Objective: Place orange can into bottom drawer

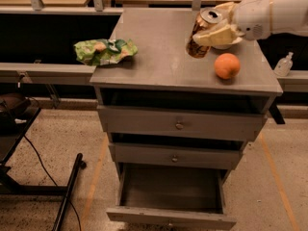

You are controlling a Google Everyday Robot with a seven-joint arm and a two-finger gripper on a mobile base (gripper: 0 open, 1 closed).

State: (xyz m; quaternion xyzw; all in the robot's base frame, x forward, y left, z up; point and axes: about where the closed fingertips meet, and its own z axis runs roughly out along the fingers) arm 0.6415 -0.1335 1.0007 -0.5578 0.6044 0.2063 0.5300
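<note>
The orange can [200, 32], orange-brown with a silver top, is tilted and lifted just above the cabinet top [159, 52]. My gripper [214, 30] comes in from the right on a white arm and is shut on the can, pale fingers [219, 34] wrapped around its side. The bottom drawer [172, 194] is pulled open at the foot of the cabinet, its inside bare and grey.
A round orange fruit [227, 65] lies on the cabinet top right of the can. A white bowl [222, 45] sits behind the gripper. A green snack bag [105, 51] lies at the top's left edge. Two knobbed drawers [179, 125] are shut higher up. A bottle [284, 64] stands at right.
</note>
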